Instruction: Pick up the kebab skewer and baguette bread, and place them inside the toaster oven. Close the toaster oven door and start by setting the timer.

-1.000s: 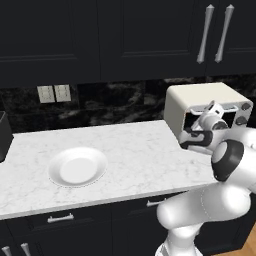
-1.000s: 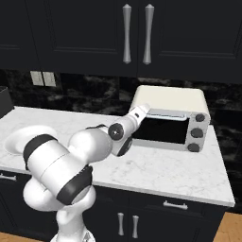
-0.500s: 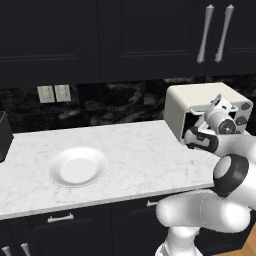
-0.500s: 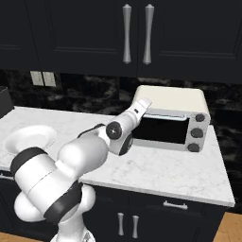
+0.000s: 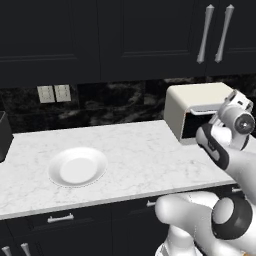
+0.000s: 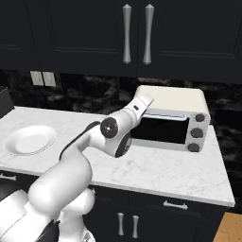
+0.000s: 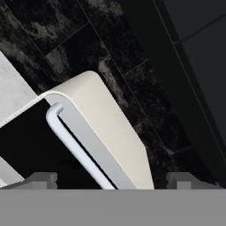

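Arm (image 5: 220,145) hides little of toaster oven (image 5: 197,107) front; knobs seen there.

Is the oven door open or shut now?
Shut: the door stands flat against the oven front, handle along its top.

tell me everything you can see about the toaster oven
The toaster oven is a cream-white box with rounded top edges, standing upright on the white marble counter against the dark backsplash. Its dark glass door looks shut, with a pale handle bar across the top. Three dark knobs stack on its right side. The open gripper hovers at the handle.
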